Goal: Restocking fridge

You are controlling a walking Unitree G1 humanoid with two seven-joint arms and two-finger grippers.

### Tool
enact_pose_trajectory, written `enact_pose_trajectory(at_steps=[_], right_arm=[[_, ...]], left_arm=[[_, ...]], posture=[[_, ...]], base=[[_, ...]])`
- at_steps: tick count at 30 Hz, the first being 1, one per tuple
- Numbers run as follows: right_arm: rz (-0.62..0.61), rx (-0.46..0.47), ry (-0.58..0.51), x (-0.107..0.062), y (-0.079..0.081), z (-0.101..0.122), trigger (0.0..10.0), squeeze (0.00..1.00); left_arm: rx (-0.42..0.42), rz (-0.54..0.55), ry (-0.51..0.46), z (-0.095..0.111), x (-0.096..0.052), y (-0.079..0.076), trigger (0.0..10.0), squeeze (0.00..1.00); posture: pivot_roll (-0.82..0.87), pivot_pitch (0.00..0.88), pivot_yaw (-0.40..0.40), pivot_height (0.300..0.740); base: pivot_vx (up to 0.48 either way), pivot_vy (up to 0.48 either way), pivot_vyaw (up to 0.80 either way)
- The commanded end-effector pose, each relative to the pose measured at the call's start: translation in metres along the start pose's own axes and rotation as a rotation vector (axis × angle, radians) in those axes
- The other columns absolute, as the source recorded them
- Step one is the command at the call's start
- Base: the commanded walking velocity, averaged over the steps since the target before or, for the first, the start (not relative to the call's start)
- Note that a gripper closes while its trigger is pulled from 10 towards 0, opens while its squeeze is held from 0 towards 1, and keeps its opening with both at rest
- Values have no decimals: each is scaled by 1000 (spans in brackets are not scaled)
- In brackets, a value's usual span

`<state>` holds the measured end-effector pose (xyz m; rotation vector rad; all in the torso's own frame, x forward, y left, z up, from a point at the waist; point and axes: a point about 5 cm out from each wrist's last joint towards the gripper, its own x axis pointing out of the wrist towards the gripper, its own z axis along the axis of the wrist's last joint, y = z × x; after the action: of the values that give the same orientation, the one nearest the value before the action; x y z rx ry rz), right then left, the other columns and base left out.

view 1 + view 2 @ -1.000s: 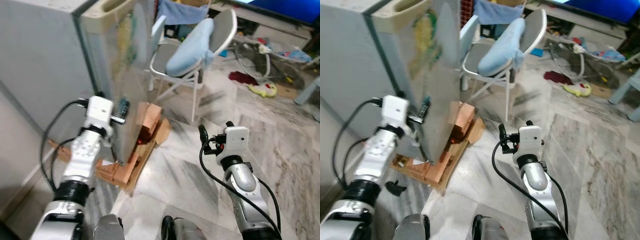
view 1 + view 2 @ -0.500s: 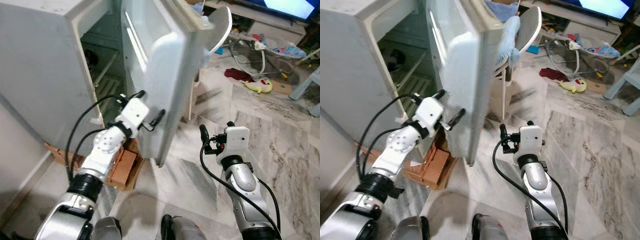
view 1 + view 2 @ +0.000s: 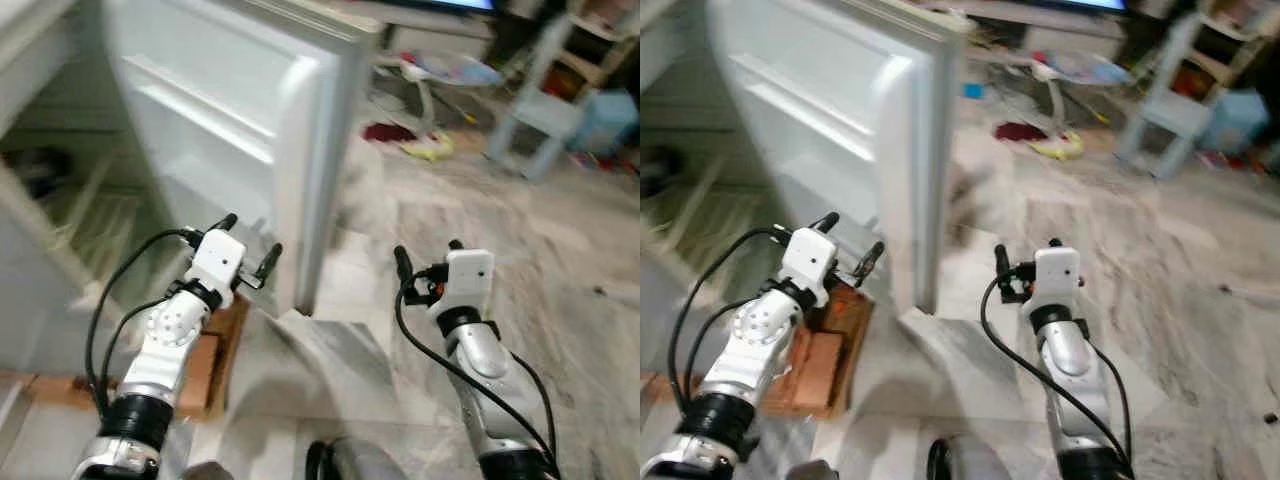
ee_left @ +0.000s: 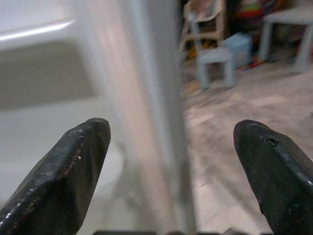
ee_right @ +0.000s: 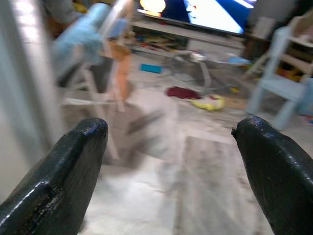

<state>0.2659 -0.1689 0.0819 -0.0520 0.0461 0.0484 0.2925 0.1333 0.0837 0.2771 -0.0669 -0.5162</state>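
Fridge door stands swung wide, its white inner shelves facing the robot, and the open fridge compartment with its wire racks lies at the far left of the head views. The left gripper hangs just beside the door's lower free edge with its two black fingers spread and nothing between them; the left wrist view looks straight along that edge, one finger to either side of it. The right gripper is held out over the marble floor, fingers likewise apart and empty.

Nothing to stock is in either gripper. The main risk is the door itself: unheld, it could drift back and knock the left arm or shut on a reach into the compartment. The wooden pallet under the fridge sits close to the robot's feet and could catch a step. Blur across every view suggests motion, so any reach judged now may land off target.
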Motion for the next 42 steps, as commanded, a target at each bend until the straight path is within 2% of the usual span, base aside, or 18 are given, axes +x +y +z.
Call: enact_pose_trajectory(at_steps=[1,9,16,21,28,29,34,35,39,42], right_arm=[[13,11,-18,2,4,4,10000,0],[15,15,-21,2,4,4,10000,0],[23,12,-28,5,6,5,10000,0],[16,12,-32,4,6,5,10000,0],[8,15,-31,2,5,4,10000,0],[8,15,-30,2,5,4,10000,0],[9,14,-28,4,3,3,10000,0],[7,9,-32,5,3,4,10000,0],[0,1,-41,9,1,7,10000,0],[5,-11,-51,10,1,11,10000,0]], left_arm=[[25,53,16,-2,-8,12,10000,0],[25,157,29,-1,-5,25,10000,0],[51,151,13,7,14,23,10000,0],[60,170,9,9,16,28,10000,0],[79,218,73,-7,-10,41,10000,0],[72,237,90,-12,-20,44,10000,0],[26,326,136,-20,-41,52,10000,0],[25,359,143,-20,-48,54,10000,0],[13,392,125,-13,-55,53,10000,0],[39,435,148,-9,-63,56,10000,0]], posture=[[16,87,-92,740],[17,87,-94,740],[17,87,-99,740],[6,86,-90,740],[10,91,-87,740],[14,91,-87,740],[37,100,-85,740],[45,105,-83,740],[63,127,-77,740],[87,149,-63,740]], base=[[439,0,-788],[451,0,-248],[455,0,0],[458,0,0],[458,0,0],[458,0,0],[434,0,0],[0,0,0],[0,0,0],[0,0,-267]])
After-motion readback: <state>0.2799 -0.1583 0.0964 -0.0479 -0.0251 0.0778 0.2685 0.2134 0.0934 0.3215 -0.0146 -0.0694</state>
